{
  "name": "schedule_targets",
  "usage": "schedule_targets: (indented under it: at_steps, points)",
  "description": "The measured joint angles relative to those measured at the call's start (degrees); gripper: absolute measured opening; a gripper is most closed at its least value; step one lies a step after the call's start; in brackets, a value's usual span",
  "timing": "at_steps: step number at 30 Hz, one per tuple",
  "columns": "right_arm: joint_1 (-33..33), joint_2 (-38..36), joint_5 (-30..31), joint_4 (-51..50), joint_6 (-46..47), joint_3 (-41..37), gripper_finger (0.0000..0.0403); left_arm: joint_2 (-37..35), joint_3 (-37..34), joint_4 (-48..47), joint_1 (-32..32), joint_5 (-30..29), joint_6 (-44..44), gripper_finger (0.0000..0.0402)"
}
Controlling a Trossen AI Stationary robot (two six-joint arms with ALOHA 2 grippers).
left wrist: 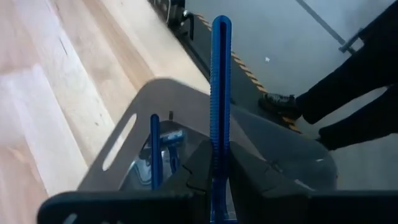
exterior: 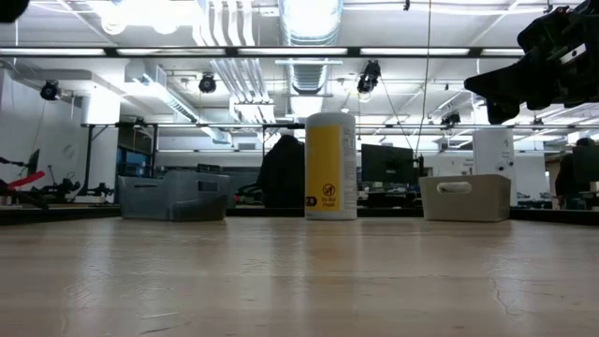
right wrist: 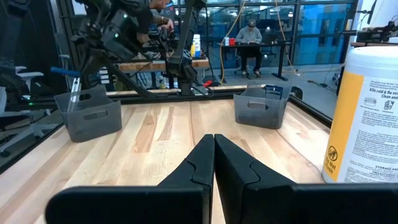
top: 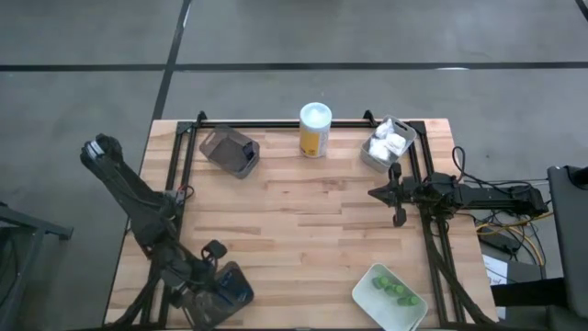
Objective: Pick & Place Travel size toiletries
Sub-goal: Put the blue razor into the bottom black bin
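Grip narrow with the left gripper (left wrist: 221, 171) on the blue-handled razor (left wrist: 221, 81), as now: handle upright between the fingers, above the dark tray (left wrist: 124, 134) at the near left corner of the table (top: 322, 230). Hold firm, since a thin handle probably twists easily. Travel vertically, clear of the tray wall and of the second razor (left wrist: 154, 149) standing inside. Leave the right gripper (right wrist: 214, 146) closed and empty over the right side, well apart from the yellow bottle (top: 314, 129) at the far edge.
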Motion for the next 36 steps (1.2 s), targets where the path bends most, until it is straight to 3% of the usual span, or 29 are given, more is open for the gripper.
schedule_targets:
  at_steps: [17,36]
  points:
    - [0.0,0.0,0.0,0.0,-0.1,0.0,0.0008,0.0,-15.7,11.4,-0.4,0.7,-14.6,0.0037]
    - [0.0,0.0,0.0,0.0,0.0,0.0,0.0008,0.4,-15.5,19.0,-0.6,2.8,-18.3,0.0037]
